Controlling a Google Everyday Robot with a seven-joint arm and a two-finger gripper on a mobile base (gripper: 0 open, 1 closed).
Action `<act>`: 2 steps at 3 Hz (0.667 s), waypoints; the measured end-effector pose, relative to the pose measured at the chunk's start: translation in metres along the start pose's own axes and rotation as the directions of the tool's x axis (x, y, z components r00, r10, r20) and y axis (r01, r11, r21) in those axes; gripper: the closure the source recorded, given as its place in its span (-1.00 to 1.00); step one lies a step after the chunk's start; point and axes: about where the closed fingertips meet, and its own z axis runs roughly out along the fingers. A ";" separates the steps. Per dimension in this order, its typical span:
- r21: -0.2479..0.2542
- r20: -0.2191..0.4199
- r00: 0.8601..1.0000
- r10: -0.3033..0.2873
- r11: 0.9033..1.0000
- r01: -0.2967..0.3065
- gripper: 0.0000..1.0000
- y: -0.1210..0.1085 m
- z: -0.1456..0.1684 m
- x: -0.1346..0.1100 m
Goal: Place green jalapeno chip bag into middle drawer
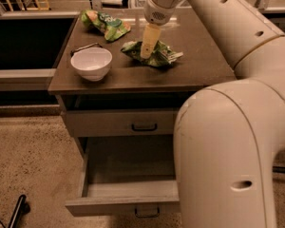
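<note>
The green jalapeno chip bag [162, 56], light green and white foil, lies crumpled on the cabinet top, right of centre. My gripper [146, 54] points down from above, its yellowish tip at the bag's left part, over it. The middle drawer [109, 190] is pulled out below, with a bare grey floor and a small dark handle on its front. My arm's large white elbow [228, 156] hides the drawer's right part.
A white bowl [91, 63] stands at the front left of the cabinet top [199, 70]. An orange-and-green bag [105, 23] lies at the back left. The upper drawer front [118, 122] with its handle is closed. A dark object [16, 213] lies on the speckled floor at the lower left.
</note>
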 end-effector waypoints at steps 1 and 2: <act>-0.036 -0.044 0.999 0.025 0.999 -0.026 -0.62 0.005 0.017 0.012; -0.061 -0.029 0.999 0.015 0.998 -0.017 -0.16 0.010 0.021 0.010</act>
